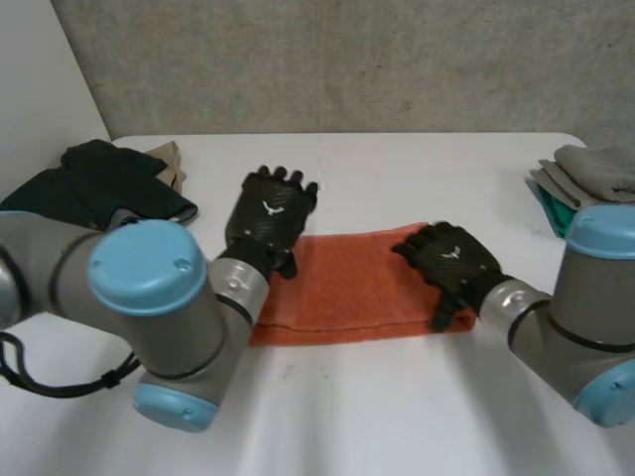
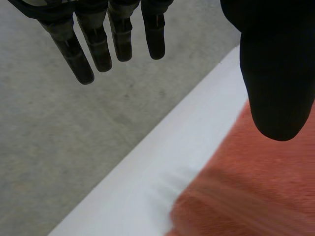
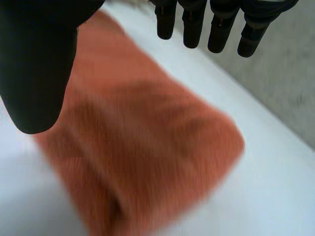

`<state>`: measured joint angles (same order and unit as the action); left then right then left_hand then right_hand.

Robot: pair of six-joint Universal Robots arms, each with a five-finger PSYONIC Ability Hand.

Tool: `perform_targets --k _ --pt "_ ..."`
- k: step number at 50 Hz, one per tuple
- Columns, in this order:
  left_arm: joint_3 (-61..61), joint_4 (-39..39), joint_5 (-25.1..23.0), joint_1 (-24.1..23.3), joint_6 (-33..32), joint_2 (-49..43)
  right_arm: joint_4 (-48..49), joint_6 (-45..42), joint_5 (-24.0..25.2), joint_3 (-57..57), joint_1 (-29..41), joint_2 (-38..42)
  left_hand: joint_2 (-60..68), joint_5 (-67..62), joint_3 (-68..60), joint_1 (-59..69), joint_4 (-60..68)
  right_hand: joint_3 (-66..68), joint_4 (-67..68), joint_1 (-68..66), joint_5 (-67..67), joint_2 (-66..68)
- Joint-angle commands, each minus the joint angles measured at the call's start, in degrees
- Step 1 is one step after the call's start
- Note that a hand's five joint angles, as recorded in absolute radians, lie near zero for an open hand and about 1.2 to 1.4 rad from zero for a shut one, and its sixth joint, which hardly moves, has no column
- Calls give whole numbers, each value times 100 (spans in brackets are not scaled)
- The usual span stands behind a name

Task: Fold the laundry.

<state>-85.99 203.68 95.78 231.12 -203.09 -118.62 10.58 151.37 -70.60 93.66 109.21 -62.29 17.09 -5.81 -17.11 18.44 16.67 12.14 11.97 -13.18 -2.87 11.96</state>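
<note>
On the worktop (image 1: 417, 169), an orange towel (image 1: 347, 288) lies folded into a strip, with the left hand (image 1: 270, 213) and right hand (image 1: 448, 260) open above its ends. Dark clothes (image 1: 99, 183) wait unfolded, well apart from a folded stack (image 1: 585, 174).

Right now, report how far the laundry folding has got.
Done: the orange towel looks folded into a strip, and a folded stack sits off to the right. In hand: left hand and right hand, both open, are at the towel's ends, gripping nothing. Left: probably another fold, then the dark crumpled pile.
</note>
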Motion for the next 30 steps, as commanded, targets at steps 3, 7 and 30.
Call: perform_targets --k 3,7,30 --pt "-5 -57 38 -50 -2 -135 -92 -1644 -779 30 -462 243 -82 -46 84 -217 -40 4657 4675 -4554 -4585 4675" --pt "-242 -83 47 47 33 286 -22 -1926 -1104 -321 -418 305 -82 -46 84 -217 -40 6786 6803 -6682 -6713 6804" --pt "-1641 -74 3 1366 419 1834 1086 -1315 381 -1333 2289 1096 -82 -46 84 -217 -40 4760 4778 -4656 -4688 4778"
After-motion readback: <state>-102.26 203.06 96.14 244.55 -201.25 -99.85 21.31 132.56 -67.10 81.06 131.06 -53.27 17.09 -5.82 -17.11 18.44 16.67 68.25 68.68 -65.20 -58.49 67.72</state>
